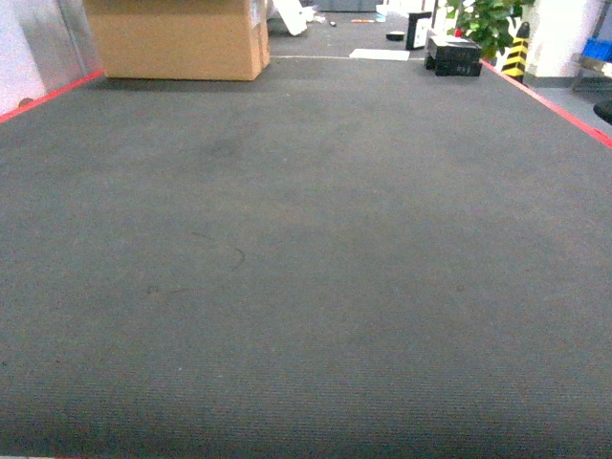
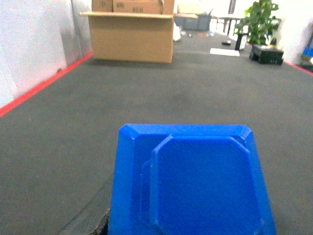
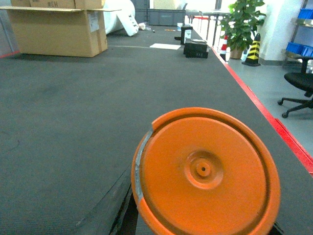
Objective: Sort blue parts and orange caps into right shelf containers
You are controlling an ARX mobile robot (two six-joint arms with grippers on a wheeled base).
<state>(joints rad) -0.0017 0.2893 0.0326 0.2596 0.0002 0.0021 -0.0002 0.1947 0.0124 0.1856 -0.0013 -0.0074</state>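
We are logging a glossy orange cap [image 3: 205,171] (grey streak along its left rim), a bright blue part [image 2: 190,181], dark grey carpet [image 1: 306,268] edged by a red strip [image 1: 550,100], a tan cardboard box [image 1: 177,38].

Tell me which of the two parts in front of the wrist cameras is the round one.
The orange cap, filling the right wrist view: a round disc with a raised hub at its centre. The blue part in the left wrist view is angular, with cut-off corners.
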